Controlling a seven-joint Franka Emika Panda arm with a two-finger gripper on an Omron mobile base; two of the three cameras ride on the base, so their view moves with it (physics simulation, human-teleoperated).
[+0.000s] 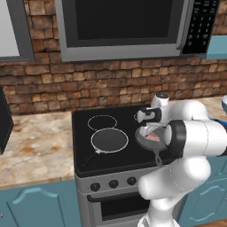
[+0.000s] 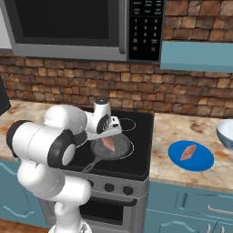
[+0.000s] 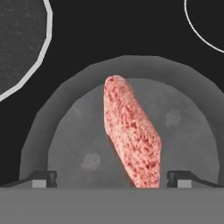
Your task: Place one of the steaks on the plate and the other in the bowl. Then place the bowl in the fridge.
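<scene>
Hand [image 3: 109, 177] wide open over the pan's [image 3: 78, 131] steak [image 3: 131, 135]; lower straight, straddle its narrow width, then close.

A steak [image 2: 109, 144] lies in the grey frying pan [image 2: 119, 152] on the black stove [image 2: 136, 159], under the arm's hand. To the right, a second steak [image 2: 188, 152] rests on the blue plate [image 2: 202, 161] on the counter [image 2: 168, 132], near the bowl [image 2: 225, 133] at the right edge

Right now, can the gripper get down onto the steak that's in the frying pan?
Probably yes. The gripper hangs open right over the steak in the pan, one fingertip on each side, with nothing between them.
</scene>
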